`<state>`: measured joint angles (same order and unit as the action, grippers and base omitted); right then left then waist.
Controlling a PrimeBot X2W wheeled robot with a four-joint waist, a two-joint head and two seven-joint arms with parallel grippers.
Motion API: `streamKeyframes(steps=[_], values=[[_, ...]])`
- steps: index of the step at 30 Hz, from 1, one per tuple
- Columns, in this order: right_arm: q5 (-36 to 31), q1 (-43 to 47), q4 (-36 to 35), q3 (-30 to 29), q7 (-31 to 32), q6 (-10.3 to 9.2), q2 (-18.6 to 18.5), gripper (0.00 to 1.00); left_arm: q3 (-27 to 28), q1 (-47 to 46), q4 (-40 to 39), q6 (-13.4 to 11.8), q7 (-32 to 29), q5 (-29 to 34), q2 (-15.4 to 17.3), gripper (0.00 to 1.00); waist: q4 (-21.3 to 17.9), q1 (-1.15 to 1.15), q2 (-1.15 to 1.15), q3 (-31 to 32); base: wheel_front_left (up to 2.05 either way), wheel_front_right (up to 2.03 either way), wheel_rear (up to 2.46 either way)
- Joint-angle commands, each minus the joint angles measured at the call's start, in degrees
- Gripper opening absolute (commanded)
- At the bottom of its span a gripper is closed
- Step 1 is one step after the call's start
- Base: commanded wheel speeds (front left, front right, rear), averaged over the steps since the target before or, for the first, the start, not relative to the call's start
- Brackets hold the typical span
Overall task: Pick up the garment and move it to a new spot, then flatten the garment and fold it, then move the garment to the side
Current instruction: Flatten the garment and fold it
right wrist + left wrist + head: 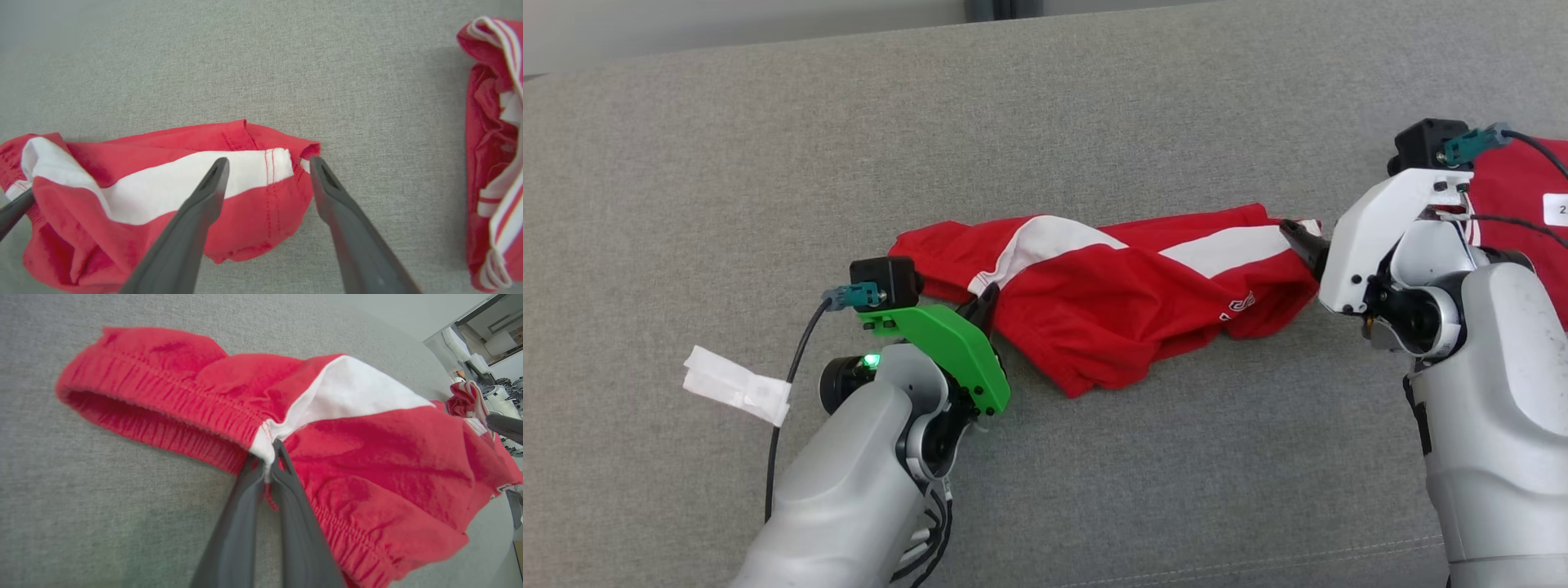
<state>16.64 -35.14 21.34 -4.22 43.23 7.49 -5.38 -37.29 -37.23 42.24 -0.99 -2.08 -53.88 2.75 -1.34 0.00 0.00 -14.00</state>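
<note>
The garment, red shorts with white side stripes, lies crumpled across the grey fabric surface. My left gripper is at its left end, by the elastic waistband. In the left wrist view the left gripper is shut on the waistband seam where the white stripe of the garment begins. My right gripper is at the garment's right end. The right wrist view shows the right gripper open, its fingers straddling the hem of the leg of the garment without pinching it.
A second red and white garment lies bunched at the far right, close behind my right arm, and shows again as a heap. A white strip of tape sticks to the grey surface left of my left arm.
</note>
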Motion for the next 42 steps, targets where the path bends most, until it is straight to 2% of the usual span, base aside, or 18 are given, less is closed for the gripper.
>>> streamKeyframes(steps=[1, 6, 11, 15, 24, 34, 35, 36, 38, 42], values=[[0.54, 0.36, 0.42, -1.3, 1.76, 0.02, 0.63, 1.0, -0.23, 0.19, 0.28, 0.31, -0.12, -0.38, 0.27, 0.0, 0.07, 0.0, 0.0, -0.02, 0.0, 0.0, 0.0], [1.27, -1.62, 1.37, -5.87, 6.33, 0.01, 2.04, 1.0, -0.52, -0.42, 0.79, 0.45, 0.23, -0.22, 0.27, 0.0, 0.37, 0.0, 0.0, -0.3, 0.0, 0.0, 0.0], [1.67, -2.69, 1.84, -6.85, 7.75, 0.01, 2.33, 1.0, -0.79, -0.87, 1.12, 0.53, 0.18, -0.43, 0.27, 0.0, 0.62, 0.0, 0.0, -0.52, 0.0, 0.0, 0.0], [4.51, -4.05, 3.31, -5.56, 8.44, 0.01, 2.44, 1.0, -0.92, -1.38, 1.39, 0.69, 0.42, -0.53, 0.28, 0.0, 0.77, 0.0, 0.0, -0.93, 0.0, 0.0, 0.0], [6.59, -5.29, 4.13, -3.09, 6.45, 0.02, 2.45, 1.0, -1.09, -1.53, 1.69, 1.12, 0.59, -0.8, 0.3, 0.0, 0.9, 0.0, 0.0, -1.31, 0.0, 0.0, 0.0], [5.23, -5.53, 5.0, -1.55, 7.35, 0.01, 2.43, 0.99, -1.35, -1.62, 1.75, 1.41, 0.31, -1.19, 0.44, 0.0, 0.94, 0.0, 0.0, -1.6, 0.0, 0.0, 0.0], [4.59, -5.57, 5.18, -1.49, 7.47, 0.01, 2.44, 0.82, -1.39, -1.64, 1.73, 1.41, 0.28, -1.22, 0.44, 0.0, 0.98, 0.0, 0.0, -1.64, 0.0, 0.0, 0.0], [3.7, -5.74, 5.26, -1.35, 7.33, 0.01, 2.44, 0.42, -1.46, -1.67, 1.71, 1.47, 0.26, -1.3, 0.44, 0.0, 1.01, 0.0, 0.0, -1.7, 0.0, 0.0, 0.0], [1.91, -6.09, 5.35, -1.11, 7.05, 0.01, 2.43, 0.0, -1.58, -1.76, 1.64, 1.5, 0.26, -1.28, 0.43, 0.0, 1.06, 0.0, 0.0, -1.83, 0.0, 0.0, 0.0], [-0.61, -6.64, 4.54, -1.03, 4.16, 0.01, 2.41, 0.0, -1.44, -2.16, 1.17, 1.68, 2.39, -0.48, 0.65, 0.0, 1.07, 0.0, 0.0, -1.88, 0.0, 0.0, 0.0]])
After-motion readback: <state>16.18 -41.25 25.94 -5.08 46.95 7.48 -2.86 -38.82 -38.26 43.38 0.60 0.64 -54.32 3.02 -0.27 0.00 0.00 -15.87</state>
